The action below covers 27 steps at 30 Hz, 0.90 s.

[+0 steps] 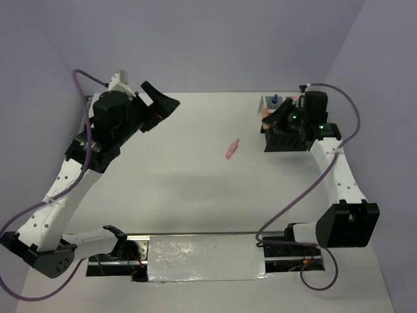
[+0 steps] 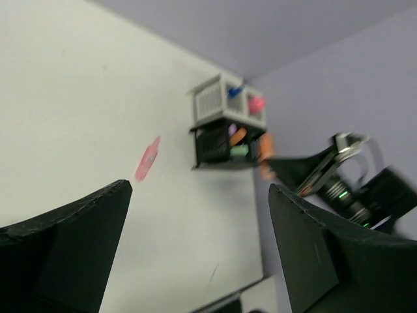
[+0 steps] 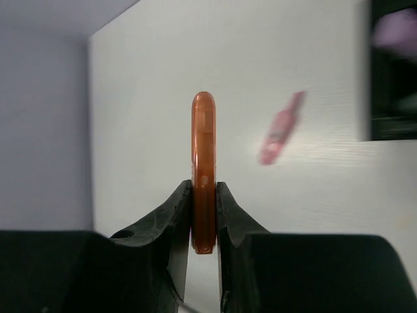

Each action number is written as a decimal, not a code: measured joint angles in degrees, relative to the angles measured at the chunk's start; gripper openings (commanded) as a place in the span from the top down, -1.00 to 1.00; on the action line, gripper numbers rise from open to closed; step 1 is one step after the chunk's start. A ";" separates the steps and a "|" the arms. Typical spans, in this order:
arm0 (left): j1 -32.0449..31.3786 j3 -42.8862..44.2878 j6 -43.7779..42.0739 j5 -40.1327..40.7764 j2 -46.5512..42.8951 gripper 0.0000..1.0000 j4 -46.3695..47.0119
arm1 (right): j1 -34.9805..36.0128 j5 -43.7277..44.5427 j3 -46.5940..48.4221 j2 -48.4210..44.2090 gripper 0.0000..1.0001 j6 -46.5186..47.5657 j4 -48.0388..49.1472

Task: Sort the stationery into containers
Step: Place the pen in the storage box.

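My right gripper is shut on an orange marker, held upright between its fingers. In the top view it hovers over the left end of the black slatted organiser. The organiser holds purple, orange and green items. The white mesh tray behind it holds a blue-capped bottle and a pink item. A pink marker lies alone on the table, also seen from both wrists. My left gripper is open and empty, raised at the far left.
The white table is bounded by lilac walls at the back and sides. A metal strip with the arm bases runs along the near edge. The organiser's dark edge shows at the right of the right wrist view.
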<state>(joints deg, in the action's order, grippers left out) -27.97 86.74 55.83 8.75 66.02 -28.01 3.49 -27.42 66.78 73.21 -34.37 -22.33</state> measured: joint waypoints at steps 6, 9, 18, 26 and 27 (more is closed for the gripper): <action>0.09 -7.96 -2.86 -8.72 2.38 -0.99 -3.98 | -16.04 9.33 8.76 6.51 1.00 7.15 -14.40; 0.09 -8.44 -4.72 -12.57 3.98 -0.99 -4.96 | -21.03 10.27 9.75 9.94 0.96 8.20 -17.99; 0.09 -7.23 -10.51 -22.60 6.38 -0.99 -4.63 | -24.39 6.88 15.52 20.04 0.93 9.31 -19.54; 0.09 -7.23 -13.94 -26.36 6.93 -0.99 -5.49 | -25.68 5.16 18.43 25.53 -0.26 9.49 -19.63; 0.09 -7.23 -14.14 -26.69 7.06 -0.99 -5.49 | -25.79 5.11 18.45 25.79 -0.39 9.44 -19.67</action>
<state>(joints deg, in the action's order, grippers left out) -27.88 79.50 41.69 -17.93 73.08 -33.50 -22.31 -22.31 85.23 99.00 -24.93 -42.00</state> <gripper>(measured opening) 0.993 0.568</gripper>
